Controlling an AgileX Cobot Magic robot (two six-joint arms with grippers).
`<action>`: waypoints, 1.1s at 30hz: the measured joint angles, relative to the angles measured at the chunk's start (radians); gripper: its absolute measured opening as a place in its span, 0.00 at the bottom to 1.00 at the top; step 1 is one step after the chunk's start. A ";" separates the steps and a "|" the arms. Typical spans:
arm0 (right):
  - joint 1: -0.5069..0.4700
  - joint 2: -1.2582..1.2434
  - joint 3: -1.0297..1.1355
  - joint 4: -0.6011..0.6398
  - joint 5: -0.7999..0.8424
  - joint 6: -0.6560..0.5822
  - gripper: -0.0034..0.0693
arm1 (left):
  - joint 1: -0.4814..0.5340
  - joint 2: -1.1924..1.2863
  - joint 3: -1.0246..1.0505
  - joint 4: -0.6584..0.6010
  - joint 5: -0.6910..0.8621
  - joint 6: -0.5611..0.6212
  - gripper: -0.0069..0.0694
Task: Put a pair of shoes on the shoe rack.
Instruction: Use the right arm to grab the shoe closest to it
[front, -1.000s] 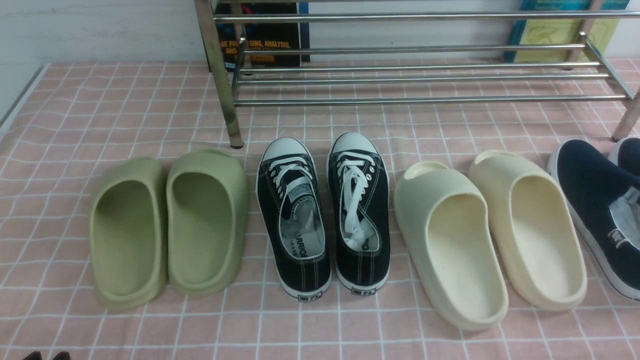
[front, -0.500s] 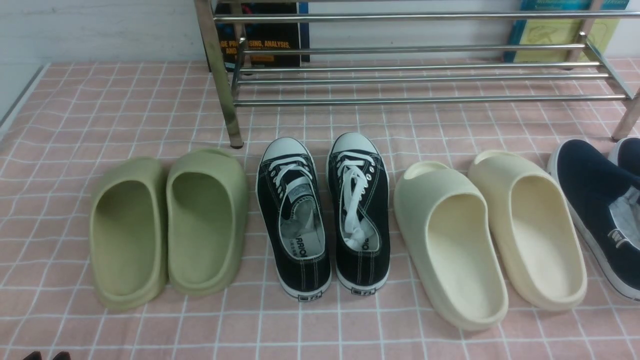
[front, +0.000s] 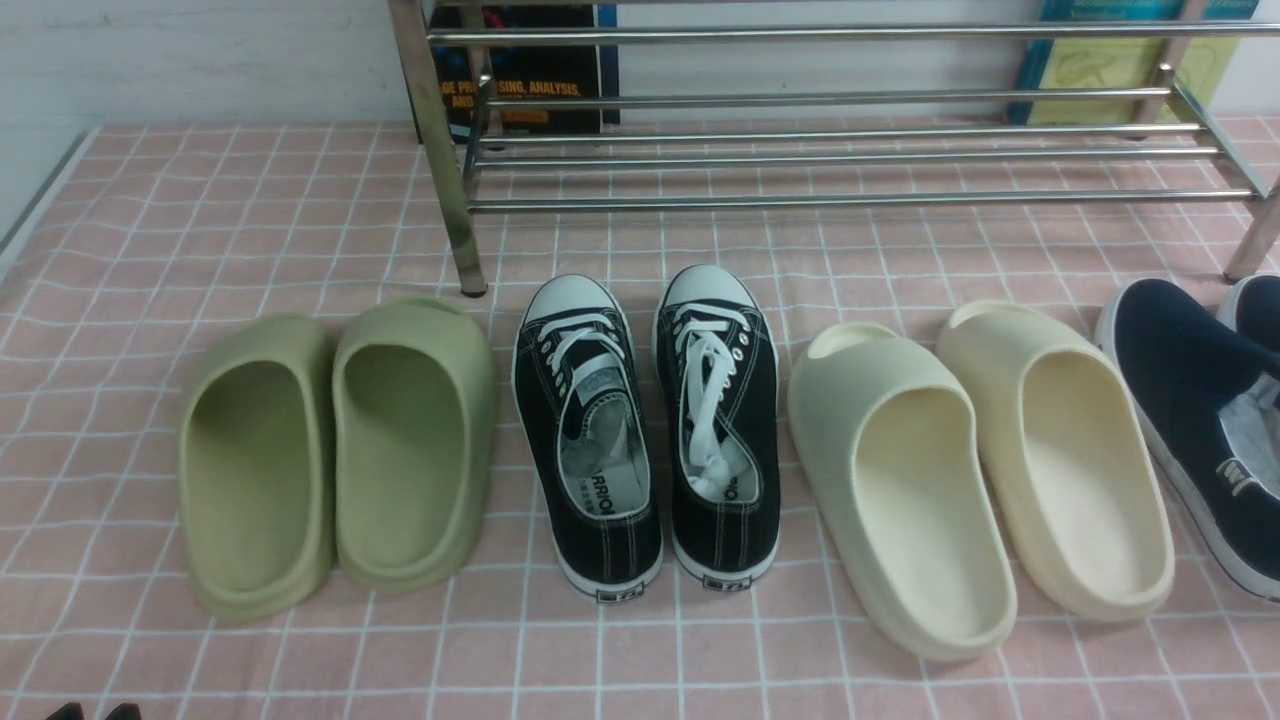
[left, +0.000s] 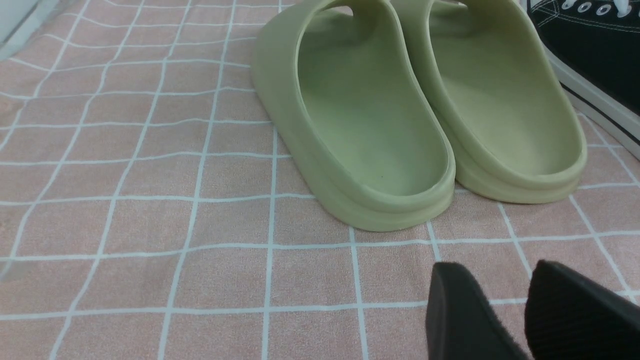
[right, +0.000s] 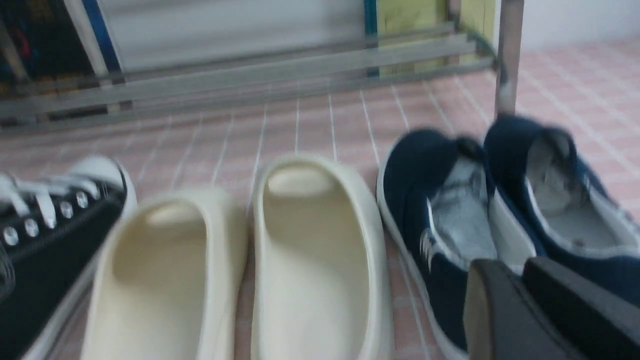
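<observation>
The blue shoes (right: 425, 165) sit on the tabletop (front: 300, 200) by the right leg of the shoe rack (front: 830, 200). The left gripper (left: 500, 267) is a little open and empty. The right gripper (right: 510, 265) is blurry, so I cannot tell

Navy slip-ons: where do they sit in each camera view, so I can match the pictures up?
Front view: navy slip-ons at the far right edge, partly cut off.
Left wrist view: not in it.
Right wrist view: both shoes, beside the cream slides.
Shared landmark: the black lace-up sneakers, in all three views.
</observation>
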 joint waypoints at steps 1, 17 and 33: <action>0.000 0.000 0.000 0.000 -0.067 0.000 0.18 | 0.000 0.000 0.000 0.000 0.000 0.000 0.40; 0.000 0.000 0.000 -0.001 -0.681 0.131 0.20 | 0.000 0.000 0.000 0.000 0.000 0.000 0.40; 0.000 0.454 -0.560 -0.002 -0.169 -0.167 0.04 | 0.000 0.000 0.000 0.000 0.000 0.000 0.40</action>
